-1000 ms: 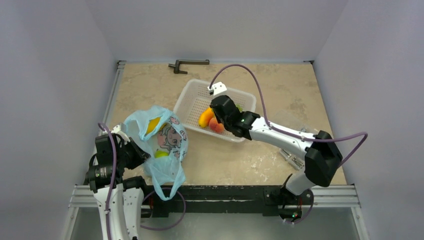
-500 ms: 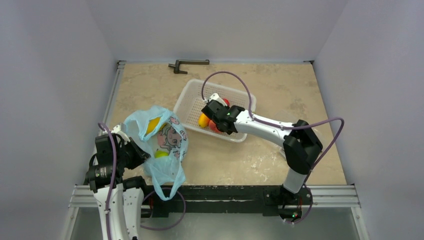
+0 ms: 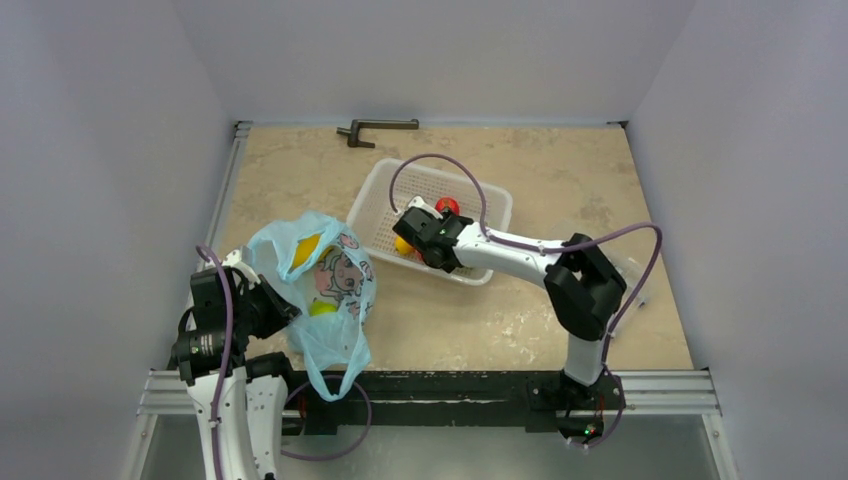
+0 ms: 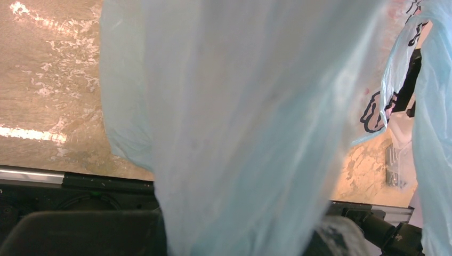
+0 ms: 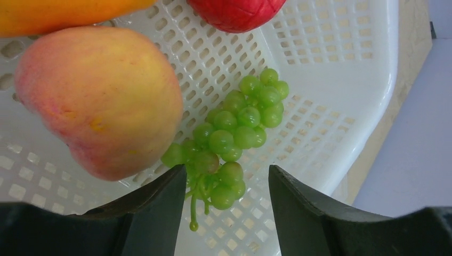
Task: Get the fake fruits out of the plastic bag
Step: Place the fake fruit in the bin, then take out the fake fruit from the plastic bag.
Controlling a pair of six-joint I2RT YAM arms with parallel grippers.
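The light blue plastic bag (image 3: 335, 290) stands at the table's near left with a yellow fruit (image 3: 305, 250) and a green one (image 3: 322, 308) showing inside. My left gripper (image 3: 272, 306) is shut on the bag's film (image 4: 240, 117), which fills the left wrist view. My right gripper (image 5: 225, 173) is open, low inside the white basket (image 5: 330, 80). A green grape bunch (image 5: 234, 133) lies on the basket floor between the fingers, its stem beside the left one. A peach (image 5: 101, 96) and an orange-yellow oblong fruit (image 5: 58, 13) lie next to it.
A small all-red fruit (image 3: 447, 206) sits at the basket's far side. A dark metal handle (image 3: 375, 128) lies by the back wall. A clear box (image 3: 632, 283) shows at the table's right, behind my right arm. The rail (image 3: 450, 385) runs along the near edge.
My right arm has swung left and down into the near side of the basket, uncovering the red fruit, and its jaws have come apart. The left arm and bag have not moved.
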